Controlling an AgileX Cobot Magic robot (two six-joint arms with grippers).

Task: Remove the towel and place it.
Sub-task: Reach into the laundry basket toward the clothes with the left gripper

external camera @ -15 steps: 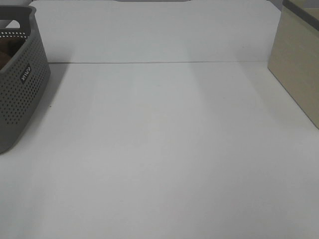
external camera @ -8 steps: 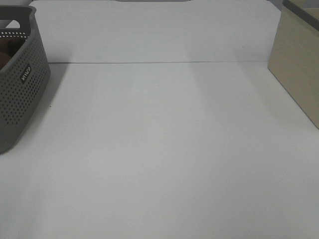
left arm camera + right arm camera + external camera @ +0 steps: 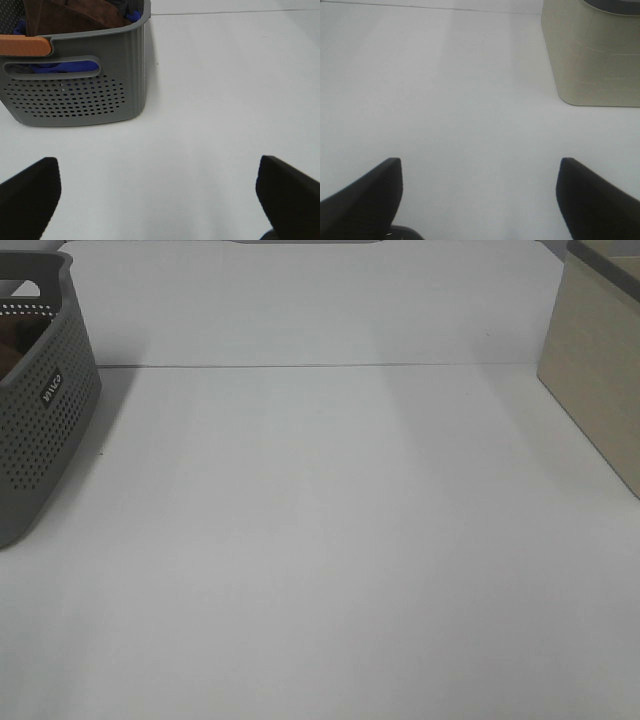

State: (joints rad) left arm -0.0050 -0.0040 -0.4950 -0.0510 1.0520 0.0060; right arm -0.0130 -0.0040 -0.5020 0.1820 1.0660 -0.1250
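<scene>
In the left wrist view I see the dark reddish-brown terry cloth towel (image 3: pixel 70 15) lying crumpled inside the grey perforated plastic basket (image 3: pixel 75 100). Its folds reach up to about the level of the rim. In the high view only a sliver of brown shows over the basket wall, at the left edge of the scene. Bright blue material (image 3: pixel 65 66) lies beneath and beside the towel. I see it through the basket's handle slot and again at the far corner, but I cannot tell what it is. A flat orange bar (image 3: pixel 22 46) sits along the basket's near rim, above the slot. The basket stands on the white tabletop (image 3: pixel 330 540) at the far left. A small label with white lettering on its side is too small for me to read.

The left claw (image 3: pixel 156 167) hovers over bare tabletop just in front of the basket. Its two dark fingers (image 3: pixel 30 195) are spread wide and grip nothing, and it is clear of the basket and the towel. The right claw (image 3: pixel 480 167) is also spread wide and empty. It hangs over bare tabletop on the opposite side, well apart from the basket. Ahead of it stands a pale beige box with rounded corners (image 3: pixel 592 65), which rests on the tabletop at the right edge of the high view. Neither arm appears in the high view.
</scene>
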